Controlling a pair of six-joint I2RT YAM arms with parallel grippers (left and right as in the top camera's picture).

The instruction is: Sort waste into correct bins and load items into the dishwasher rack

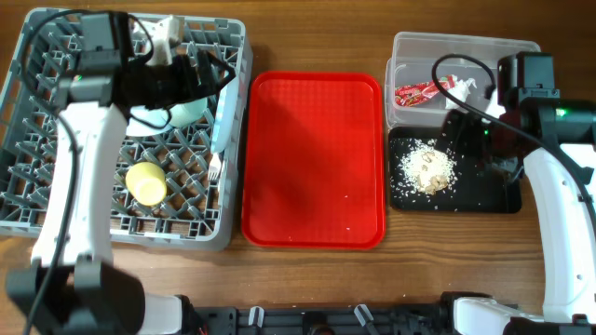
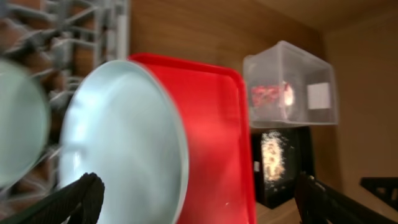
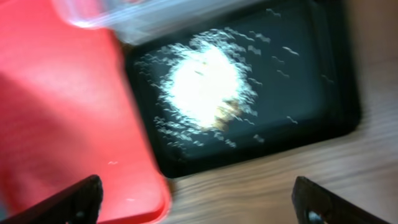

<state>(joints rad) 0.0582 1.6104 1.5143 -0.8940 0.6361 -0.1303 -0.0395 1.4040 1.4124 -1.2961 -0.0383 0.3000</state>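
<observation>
Grey plastic pegs of the dishwasher rack [image 1: 140,237] fill the left of the overhead view. They hold a yellow cup [image 1: 146,182], a mint bowl [image 1: 182,113] farther back and partly under the arm, a mint-blue plate [image 1: 223,116] standing on edge along the rack's right side, and a white plastic fork [image 1: 213,167] just near of the plate. The red serving tray [image 1: 314,158] lies in the middle, a few pale specks on it. At far right the clear plastic tub [image 1: 410,56] contains a red snack wrapper [image 1: 416,93] and a crumpled white napkin [image 1: 463,90]. Against its near side, the black tray [image 1: 484,200] carries a heap of pale food scraps [image 1: 426,167].

From the left wrist, the left gripper [image 2: 199,202] hangs released, fingers spread wide and grasping nothing. The plate stands upright close in front, with a blurred pale round piece to its left. Beyond the red serving tray sit the tub with the wrapper inside and the black tray with its scraps.

From the right wrist, a blurred picture: the right gripper [image 3: 199,202] is likewise unclenched, fingers far apart above the black tray. The scraps are heaped near the tray's middle with crumbs scattered round them. The red serving tray is at left and a corner of the tub at the top.
</observation>
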